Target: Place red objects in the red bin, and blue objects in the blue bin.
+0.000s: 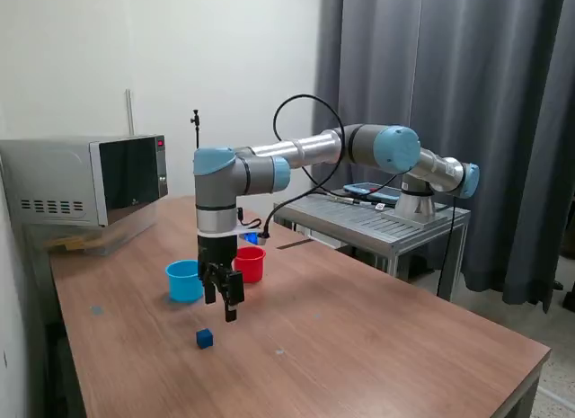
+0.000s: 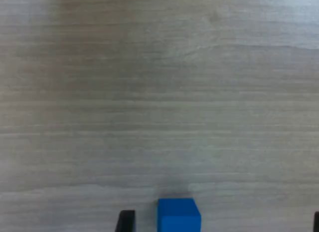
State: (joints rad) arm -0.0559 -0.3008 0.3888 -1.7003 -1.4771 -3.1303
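Note:
One dark blue cube (image 1: 205, 338) lies on the wooden table, a short way in front of the cups. My gripper (image 1: 223, 306) hangs just above the table beside it, toward the exterior view's right, fingers pointing down. In the wrist view the blue cube (image 2: 179, 215) sits between the two dark fingertips (image 2: 126, 221), close to one of them, and my gripper (image 2: 221, 223) is open and holds nothing. The light blue bin (image 1: 184, 280) and the red bin (image 1: 250, 263) stand upright side by side behind the gripper.
A microwave (image 1: 90, 179) stands at the table's back corner on the exterior view's left. The arm's base sits on a metal stand (image 1: 377, 222) beyond the table, before a dark curtain (image 1: 467, 94). The table edge (image 1: 503, 382) runs along the exterior view's right.

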